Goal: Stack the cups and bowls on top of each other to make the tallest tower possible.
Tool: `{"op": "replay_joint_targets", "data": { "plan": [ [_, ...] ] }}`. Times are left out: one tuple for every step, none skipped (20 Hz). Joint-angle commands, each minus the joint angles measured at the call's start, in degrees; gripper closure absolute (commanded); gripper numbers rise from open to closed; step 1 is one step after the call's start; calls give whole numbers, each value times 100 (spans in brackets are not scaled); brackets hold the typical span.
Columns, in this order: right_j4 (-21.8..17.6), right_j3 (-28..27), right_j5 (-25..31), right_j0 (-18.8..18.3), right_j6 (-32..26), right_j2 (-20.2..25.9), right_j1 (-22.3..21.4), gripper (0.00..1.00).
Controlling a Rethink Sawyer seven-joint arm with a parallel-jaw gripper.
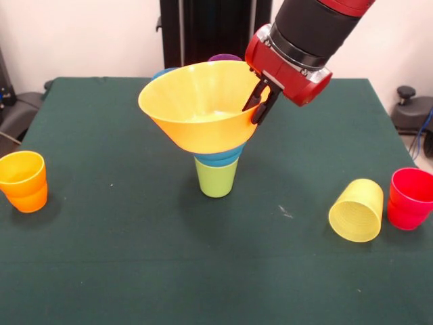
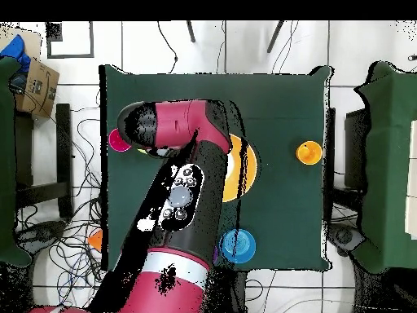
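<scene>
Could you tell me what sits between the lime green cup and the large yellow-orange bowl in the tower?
A small blue bowl sits between them in the front view, seated in the lime green cup beneath the yellow-orange bowl.

A dark green table (image 1: 101, 271) fills most of the front view, against a pale wall. In the overhead view, a brown cardboard box (image 2: 37, 81) sits at the upper left, and tangled black cables (image 2: 77, 171) cross the white tiled floor (image 2: 147, 45) at left.
</scene>
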Motion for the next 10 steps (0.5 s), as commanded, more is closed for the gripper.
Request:
{"op": "replay_joint_targets", "data": {
  "plan": [
    [-109, 275, -318, 69, 570, 355, 411, 100],
    [-108, 274, -312, 72, 576, 352, 414, 100],
    [-105, 270, -302, 78, 582, 351, 419, 100],
    [-101, 267, -295, 80, 586, 351, 422, 100],
    [-98, 255, -283, 83, 593, 348, 427, 100],
    [-95, 243, -272, 87, 599, 345, 433, 100],
    [-97, 211, -252, 83, 599, 339, 444, 100],
    [-99, 203, -257, 87, 604, 336, 453, 100],
    [-107, 185, -264, 85, 603, 328, 462, 100],
    [-115, 178, -269, 90, 602, 324, 468, 100]
  ]
}}
